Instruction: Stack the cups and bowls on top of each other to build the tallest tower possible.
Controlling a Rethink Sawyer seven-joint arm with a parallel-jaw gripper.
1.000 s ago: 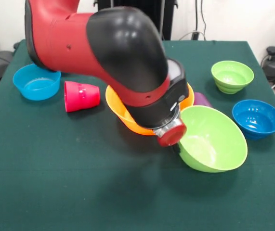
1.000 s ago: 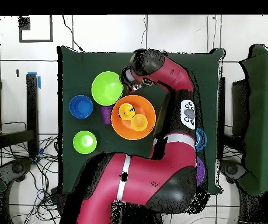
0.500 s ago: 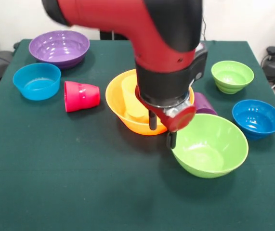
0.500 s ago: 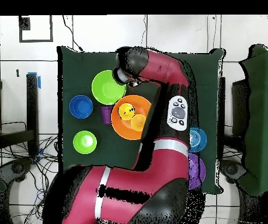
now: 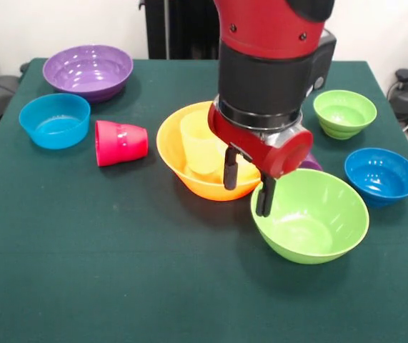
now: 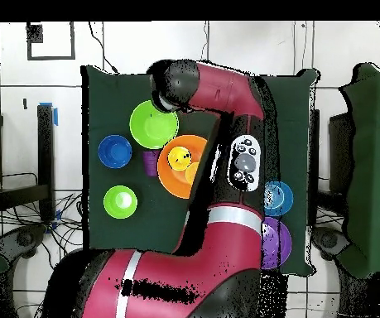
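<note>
My gripper [image 5: 247,182] hangs open, fingers pointing down. One finger [image 5: 230,168] is over the near side of the large orange bowl [image 5: 182,174]. The other is at the left rim of the large lime green bowl [image 5: 314,218], and nothing is held. A pale yellow cup [image 5: 202,145] lies inside the orange bowl. A red-pink cup [image 5: 121,142] lies on its side to the left. Only a sliver of the purple cup [image 5: 311,162] shows behind the wrist. In the overhead view the arm covers the gripper beside the large lime green bowl [image 6: 153,124] and the orange bowl [image 6: 175,172].
A large purple bowl [image 5: 88,70] and a small blue bowl [image 5: 54,120] stand at the far left. A small lime green bowl [image 5: 344,112] and a second small blue bowl [image 5: 381,175] stand at the right. The green table [image 5: 118,271] stretches toward the near edge.
The arm has swung upright, uncovering the purple bowl and the orange bowl. The gripper's fingers now show, pointing down. The large lime green bowl, tilted a second ago, sits flat.
</note>
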